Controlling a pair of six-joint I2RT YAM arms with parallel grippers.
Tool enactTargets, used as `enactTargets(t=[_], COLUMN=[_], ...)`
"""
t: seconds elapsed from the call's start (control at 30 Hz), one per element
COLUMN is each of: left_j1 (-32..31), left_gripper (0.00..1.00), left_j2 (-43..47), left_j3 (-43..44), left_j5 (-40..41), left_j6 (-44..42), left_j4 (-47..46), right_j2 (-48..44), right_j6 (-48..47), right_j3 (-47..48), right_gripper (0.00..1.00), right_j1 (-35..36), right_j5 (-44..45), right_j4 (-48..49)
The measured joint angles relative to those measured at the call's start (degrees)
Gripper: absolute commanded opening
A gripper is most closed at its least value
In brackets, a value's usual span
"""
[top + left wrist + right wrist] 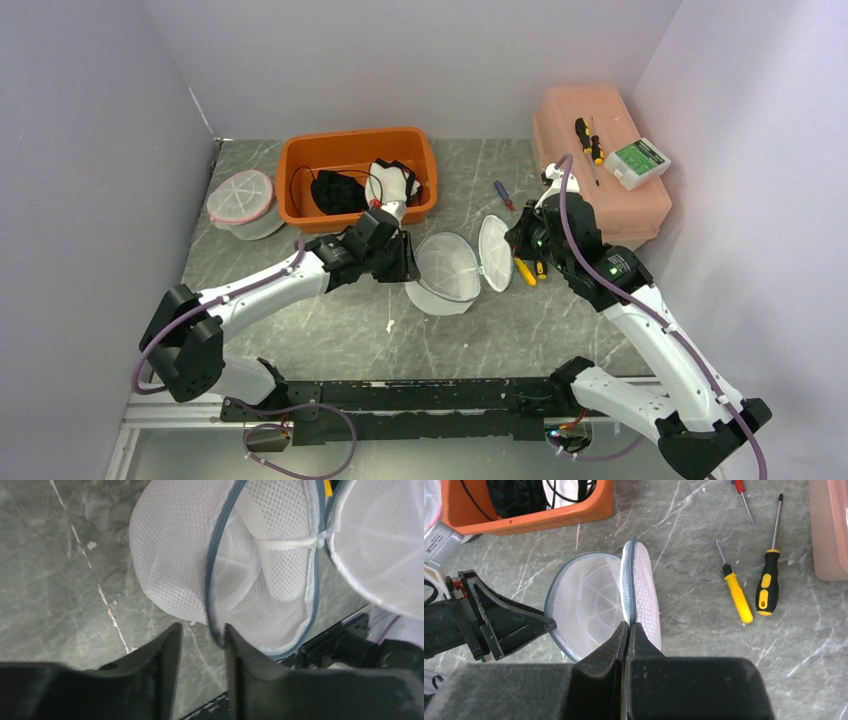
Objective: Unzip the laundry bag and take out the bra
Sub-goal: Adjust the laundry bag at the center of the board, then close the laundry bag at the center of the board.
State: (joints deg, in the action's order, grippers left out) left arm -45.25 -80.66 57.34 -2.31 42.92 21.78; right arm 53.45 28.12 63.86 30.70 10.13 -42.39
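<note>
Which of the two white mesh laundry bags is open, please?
The laundry bag in front of the orange bin: its round lid is flipped aside, baring the inside. The other bag, left of the bin, is closed.

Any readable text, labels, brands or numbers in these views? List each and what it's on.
Nothing legible in any view.
Printed label on the green-and-white box, which sits on the pink bin: too small to read.
No markings visible on the black-and-yellow screwdriver or the laundry bag.

Grey marbled table (330, 330), orange bin (350, 136), open mesh laundry bag (445, 268), screwdrivers (503, 194), pink box (560, 110)
</note>
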Motion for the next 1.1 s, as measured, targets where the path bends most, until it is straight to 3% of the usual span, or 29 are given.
enactTargets(t=[0.07, 0.17, 0.27, 0.43, 0.63, 0.9, 1.1], left_j1=[0.0, 0.0, -0.9, -7.3, -14.8, -18.8, -19.1], left_gripper=[0.66, 0.75, 0.93, 0.94, 0.94, 0.94, 0.87], left_j2=[0.2, 1.4, 3.0, 6.0, 7.6, 0.2, -6.6], left_j3=[0.2, 0.3, 1.5, 1.8, -1.9, 0.3, 3.9], left_j5=[0.0, -0.3, 0.2, 3.9, 7.5, 13.5, 17.0], left_j6=[0.1, -0.3, -1.7, -6.2, -12.7, -19.1, -19.8], left_j4=[0.0, 0.0, -0.2, -7.0, -22.8, -32.9, -34.3], right_j2=[0.2, 1.0, 2.3, 4.5, 6.2, 6.5, 6.5], right_j6=[0.9, 2.5, 4.1, 7.1, 10.5, 13.8, 15.1], right_j3=[-0.3, -0.5, -0.6, -0.6, -0.6, -1.1, -1.7], right_gripper=[0.00, 0.00, 0.00, 0.00, 0.00, 0.00, 0.00], right_j1=[0.0, 0.0, 0.0, 0.2, 0.6, 0.7, 0.7], right_j5=[0.3, 0.2, -0.2, -0.8, -1.7, -1.8, -2.3], right_j4=[0.0, 0.5, 1.3, 3.1, 4.9, 6.1, 6.5])
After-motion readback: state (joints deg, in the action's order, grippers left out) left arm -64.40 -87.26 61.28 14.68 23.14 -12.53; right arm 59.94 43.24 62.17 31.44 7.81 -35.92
